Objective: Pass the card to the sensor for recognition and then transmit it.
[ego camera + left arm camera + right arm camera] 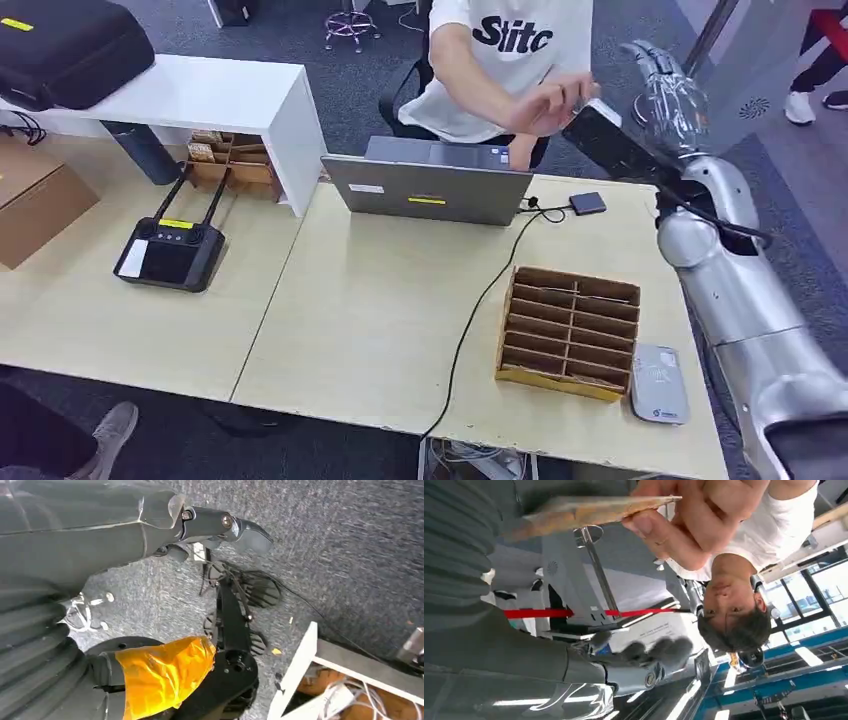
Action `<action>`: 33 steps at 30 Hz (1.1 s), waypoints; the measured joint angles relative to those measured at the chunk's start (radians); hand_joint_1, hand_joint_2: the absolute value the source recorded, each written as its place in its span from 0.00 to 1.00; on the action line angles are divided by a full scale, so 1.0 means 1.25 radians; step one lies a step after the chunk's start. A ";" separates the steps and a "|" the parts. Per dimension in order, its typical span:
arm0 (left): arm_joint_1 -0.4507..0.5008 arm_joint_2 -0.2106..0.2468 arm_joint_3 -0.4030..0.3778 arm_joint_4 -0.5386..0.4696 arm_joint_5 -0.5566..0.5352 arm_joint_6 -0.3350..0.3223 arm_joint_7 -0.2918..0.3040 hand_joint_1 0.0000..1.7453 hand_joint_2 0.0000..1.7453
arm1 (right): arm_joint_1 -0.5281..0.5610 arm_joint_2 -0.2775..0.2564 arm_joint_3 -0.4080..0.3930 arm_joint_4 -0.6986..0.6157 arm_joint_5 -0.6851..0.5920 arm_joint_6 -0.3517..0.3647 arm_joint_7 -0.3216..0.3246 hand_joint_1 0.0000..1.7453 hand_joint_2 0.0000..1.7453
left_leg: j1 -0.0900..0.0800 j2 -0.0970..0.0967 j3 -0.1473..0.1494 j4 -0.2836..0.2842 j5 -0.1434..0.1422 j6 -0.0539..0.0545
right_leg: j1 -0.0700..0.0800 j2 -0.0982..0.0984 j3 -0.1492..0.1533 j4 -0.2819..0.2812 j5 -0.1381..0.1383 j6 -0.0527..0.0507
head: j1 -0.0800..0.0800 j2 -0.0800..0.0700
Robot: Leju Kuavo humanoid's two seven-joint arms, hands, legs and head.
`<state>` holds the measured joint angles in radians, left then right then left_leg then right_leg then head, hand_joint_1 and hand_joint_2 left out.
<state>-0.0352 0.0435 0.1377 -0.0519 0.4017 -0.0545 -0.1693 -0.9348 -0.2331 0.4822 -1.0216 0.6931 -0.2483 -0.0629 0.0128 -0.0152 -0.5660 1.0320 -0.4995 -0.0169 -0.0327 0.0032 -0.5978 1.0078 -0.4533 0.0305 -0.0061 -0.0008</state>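
Note:
My right arm is raised past the table's far right corner, and my right hand (665,95) is up with its fingers (659,652) spread and nothing between them. A person in a white shirt (510,50) sits behind the laptop and reaches towards that hand. In the right wrist view the person's fingers (674,525) pinch one end of the tan card (594,510), which shows edge-on. The grey card sensor (658,385) lies flat near the table's front right corner. My left hand (220,527) hangs over the carpet, fingers apart, holding nothing.
A cardboard divider box (570,330) stands beside the sensor. A grey laptop (430,185) with a cable and a small dark device (587,203) sit at the table's back. A black controller with antennas (170,250) is on the left, before a white shelf (200,95).

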 joint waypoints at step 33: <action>0.158 -0.031 0.026 -0.335 -0.081 0.063 0.187 0.00 1.00 | 0.026 0.020 -0.020 -0.038 -0.091 -0.034 -0.057 1.00 1.00 | 0.000 0.001 0.000 0.000 0.000 0.000 | 0.000 0.000 -0.001 0.000 0.000 0.000 | 0.000 0.000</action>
<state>0.1617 0.0049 0.1698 -0.4708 0.3010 0.0244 0.0641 -0.9017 -0.2087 0.4566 -1.0690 0.5794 -0.2903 -0.1339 0.0127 -0.0145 -0.5659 1.0321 -0.4997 -0.0171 -0.0326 0.0036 -0.5987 1.0074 -0.4533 0.0305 -0.0065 -0.0008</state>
